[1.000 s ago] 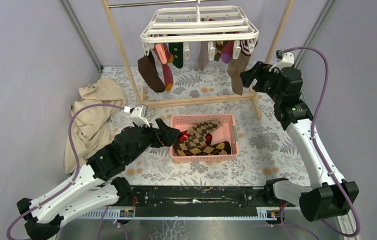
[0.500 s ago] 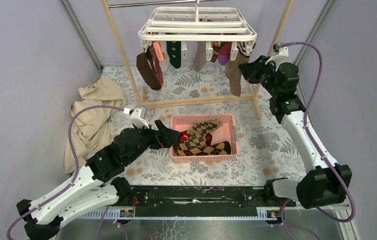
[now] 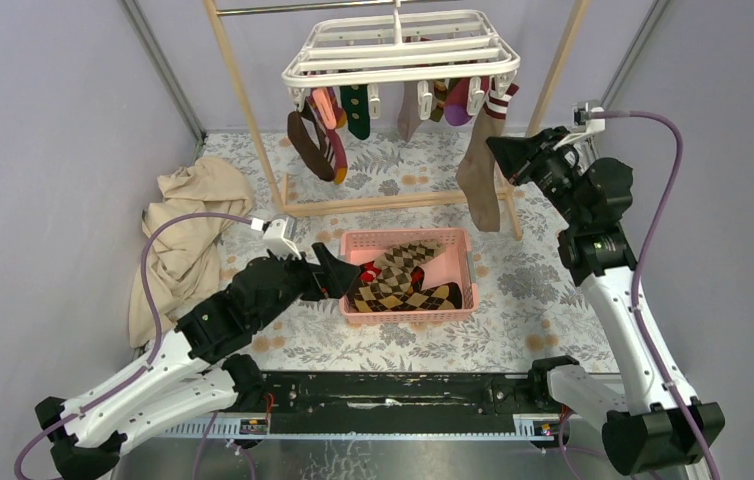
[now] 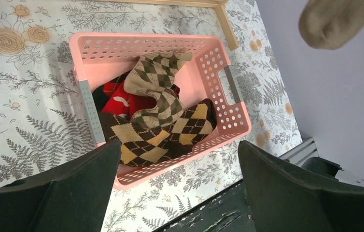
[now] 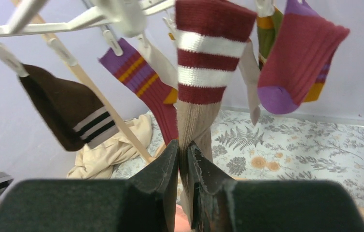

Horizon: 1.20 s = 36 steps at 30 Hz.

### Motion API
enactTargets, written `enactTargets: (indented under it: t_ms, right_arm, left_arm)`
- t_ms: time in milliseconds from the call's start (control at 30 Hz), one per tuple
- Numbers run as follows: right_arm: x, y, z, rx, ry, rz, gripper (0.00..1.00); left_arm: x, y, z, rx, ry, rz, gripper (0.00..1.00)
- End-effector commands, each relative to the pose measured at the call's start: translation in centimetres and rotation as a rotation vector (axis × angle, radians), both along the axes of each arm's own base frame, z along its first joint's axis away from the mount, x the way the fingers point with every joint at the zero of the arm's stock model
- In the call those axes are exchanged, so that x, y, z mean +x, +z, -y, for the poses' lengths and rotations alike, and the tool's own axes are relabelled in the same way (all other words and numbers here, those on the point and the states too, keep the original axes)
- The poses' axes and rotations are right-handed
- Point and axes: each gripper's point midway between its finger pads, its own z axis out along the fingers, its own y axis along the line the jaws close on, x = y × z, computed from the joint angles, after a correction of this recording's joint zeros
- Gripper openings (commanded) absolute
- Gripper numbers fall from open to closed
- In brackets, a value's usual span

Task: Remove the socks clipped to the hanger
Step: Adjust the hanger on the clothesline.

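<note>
Most socks (image 3: 318,145) are hanging clipped under the white hanger (image 3: 401,50): brown, green, purple, striped. The right gripper (image 5: 184,150) is pinching the tan sock (image 5: 197,121) below its maroon-and-white cuff. The left gripper (image 3: 338,270) is gaping wide over the pink basket (image 3: 403,234), which is holding argyle socks (image 4: 163,133). A wooden frame (image 3: 393,203) is standing behind the basket, and a beige cloth (image 3: 188,215) is lying to the left.

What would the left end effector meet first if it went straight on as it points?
Most likely the argyle socks in the basket, seen dead ahead of the left end effector; depth is unclear, so its rim might come first.
</note>
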Motion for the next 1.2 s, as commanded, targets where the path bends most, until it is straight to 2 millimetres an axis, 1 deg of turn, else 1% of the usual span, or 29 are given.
enactTargets:
  t_ms: [0, 100, 200, 500, 767, 1000, 1100, 1133, 1167]
  right_arm:
    - [-2.4, 2.7, -0.8, 0.013, 0.071, 0.095, 0.18]
    - [-3.6, 3.4, -1.8, 0.017, 0.135, 0.119, 0.17]
    - [-4.4, 3.8, -3.3, 0.003, 0.214, 0.131, 0.17]
    - [-6.4, 4.5, -9.0, -0.111, 0.383, 0.157, 0.17]
    - [-7.2, 4.7, -12.2, -0.212, 0.412, 0.152, 0.16]
    - [-7.7, 4.1, -15.1, -0.301, 0.426, 0.136, 0.16]
    - [-7.9, 3.9, -16.5, -0.331, 0.437, 0.138, 0.16]
    - [-7.9, 3.6, -17.2, -0.347, 0.442, 0.132, 0.16]
    - [-8.0, 3.8, -17.5, -0.355, 0.437, 0.139, 0.16]
  left_arm:
    - [0.0, -0.3, 0.3, -0.011, -0.006, -0.006, 0.99]
    - [0.1, -0.5, 0.5, -0.009, -0.008, -0.008, 0.99]
    - [0.2, -0.5, 0.7, -0.008, -0.01, -0.01, 0.99]
    - [0.5, 0.0, 1.0, -0.008, -0.01, -0.002, 0.99]
    - [0.9, 2.0, 1.3, -0.009, -0.014, 0.033, 0.99]
    - [1.2, 2.5, 1.6, -0.014, -0.018, 0.037, 0.99]
    - [1.1, 2.5, 1.7, -0.014, -0.019, 0.037, 0.99]
    - [1.1, 2.5, 1.6, -0.015, -0.019, 0.038, 0.99]
    - [1.1, 2.6, 1.6, -0.016, -0.017, 0.04, 0.99]
